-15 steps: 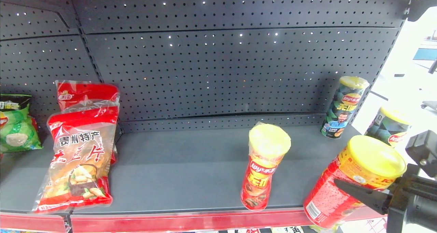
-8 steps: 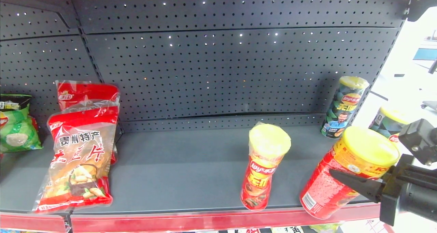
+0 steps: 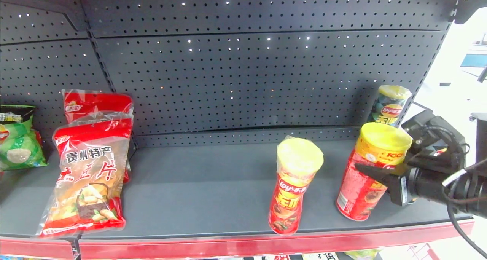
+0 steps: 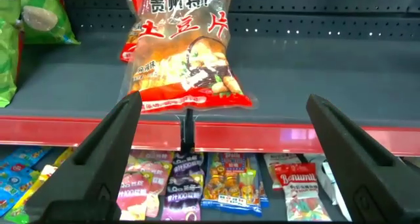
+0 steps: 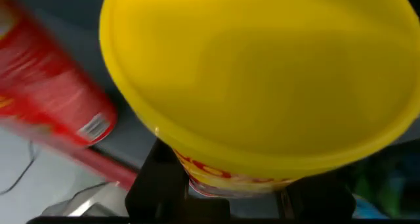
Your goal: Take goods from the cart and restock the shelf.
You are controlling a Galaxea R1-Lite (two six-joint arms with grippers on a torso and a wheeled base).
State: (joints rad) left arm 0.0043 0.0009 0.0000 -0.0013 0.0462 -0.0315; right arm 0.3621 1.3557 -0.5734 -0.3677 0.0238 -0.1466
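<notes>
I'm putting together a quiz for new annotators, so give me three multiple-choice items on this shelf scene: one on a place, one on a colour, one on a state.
1. In the head view, where is the big red can in the right claw relative to the slim red can?
A) to its left
B) to its right
C) on top of it

2. What colour is the big red can's lid?
A) yellow
B) blue
C) white

3. How is the left claw?
A) shut on a bag
B) shut on a can
C) open, holding nothing

Answers:
1 B: it is on the robot's right of the slim red can.
2 A: the lid shows yellow in the head and right wrist views.
3 C: its fingers are spread wide with nothing gripped between them.
</notes>
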